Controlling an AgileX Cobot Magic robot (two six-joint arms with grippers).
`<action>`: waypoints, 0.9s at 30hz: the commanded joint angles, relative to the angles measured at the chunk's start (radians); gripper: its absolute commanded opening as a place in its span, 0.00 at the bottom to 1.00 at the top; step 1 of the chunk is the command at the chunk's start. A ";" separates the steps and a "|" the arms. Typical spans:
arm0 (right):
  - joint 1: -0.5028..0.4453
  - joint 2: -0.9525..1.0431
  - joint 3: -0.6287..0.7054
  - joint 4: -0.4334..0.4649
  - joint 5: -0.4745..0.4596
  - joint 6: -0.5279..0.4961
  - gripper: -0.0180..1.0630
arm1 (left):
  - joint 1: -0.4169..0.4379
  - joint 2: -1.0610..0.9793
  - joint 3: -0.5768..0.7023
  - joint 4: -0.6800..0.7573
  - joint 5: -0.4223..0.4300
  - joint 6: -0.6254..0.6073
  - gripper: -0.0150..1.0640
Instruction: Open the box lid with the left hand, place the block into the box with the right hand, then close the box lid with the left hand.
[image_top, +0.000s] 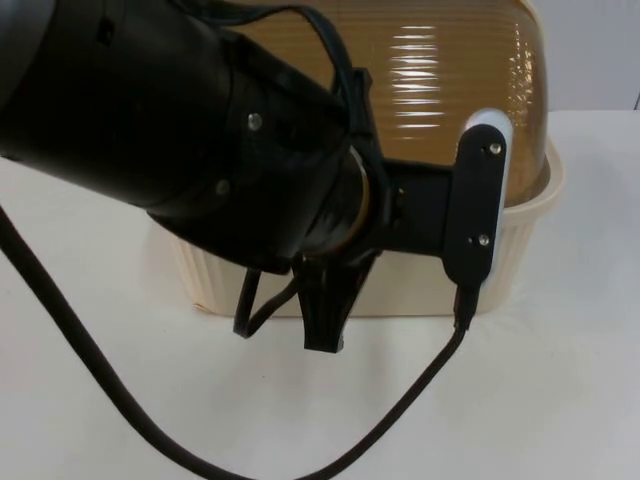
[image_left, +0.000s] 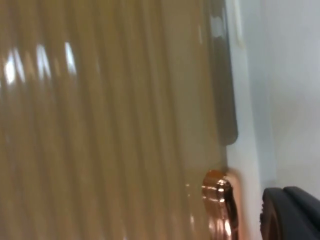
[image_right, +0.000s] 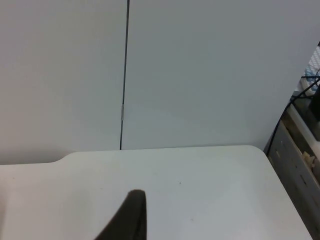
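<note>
Cream ribbed plastic formed the base of the box (image_top: 520, 250), which sat on the white tabletop (image_top: 560, 400) toward its far side. Its amber, translucent, ridged lid (image_top: 450, 80) rose as a dome above the base; whether it was fully seated could not be told, since the left arm (image_top: 170, 130) covered most of the near side. The arm reached across the front of the box, and the left gripper (image_top: 322, 325) pointed down at the box's front wall, up near the base's rim. Whether its jaws were spread or pressed together could not be told.

In the left wrist view, the lid (image_left: 110, 120) stood very close, with a shiny copper-coloured fitting (image_left: 220, 205) at its edge and one black fingertip (image_left: 292, 215) just beside that fitting.

The right arm waited. In the right wrist view, one dark fingertip (image_right: 131, 217) of the right gripper hung above bare tabletop (image_right: 200, 190), facing the grey partition wall (image_right: 200, 75); the state of its jaws could not be told.
</note>
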 joint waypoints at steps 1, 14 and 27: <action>0.004 0.001 -0.004 0.005 0.006 0.004 0.99 | 0.002 0.007 -0.007 -0.010 0.009 -0.007 0.01; 0.004 -0.006 -0.004 0.013 0.012 0.004 0.99 | 0.002 -0.014 -0.007 -0.011 0.000 -0.005 0.01; 0.004 -0.006 -0.004 0.013 0.011 0.004 0.99 | 0.036 -0.014 -0.007 0.013 -0.013 -0.008 0.01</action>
